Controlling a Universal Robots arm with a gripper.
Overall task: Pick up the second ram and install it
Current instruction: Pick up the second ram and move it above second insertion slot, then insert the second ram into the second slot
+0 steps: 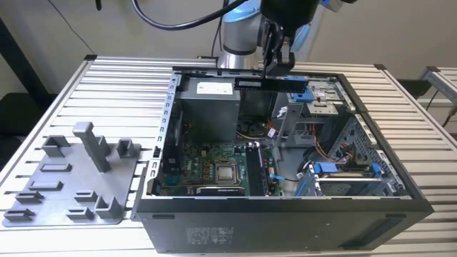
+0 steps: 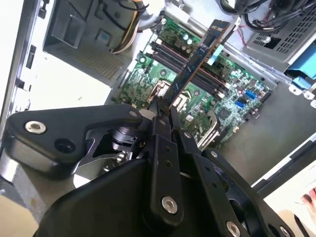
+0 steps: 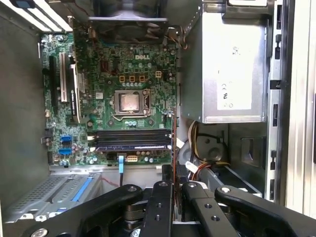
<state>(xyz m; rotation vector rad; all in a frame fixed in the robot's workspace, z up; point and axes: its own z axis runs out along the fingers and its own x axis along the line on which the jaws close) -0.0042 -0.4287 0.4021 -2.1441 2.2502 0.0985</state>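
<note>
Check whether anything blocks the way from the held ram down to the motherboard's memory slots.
Nothing visible does. The gripper grips the second ram above the open case. In the first wrist view the memory slots lie uncovered on the motherboard; cables run beside them, not across.

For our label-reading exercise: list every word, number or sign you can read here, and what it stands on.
On the second ram: pale label, blurred.
On the power supply: label too small to read.
On the case front: white print, too small.
On the motherboard: white brand mark, left unquoted.
</note>
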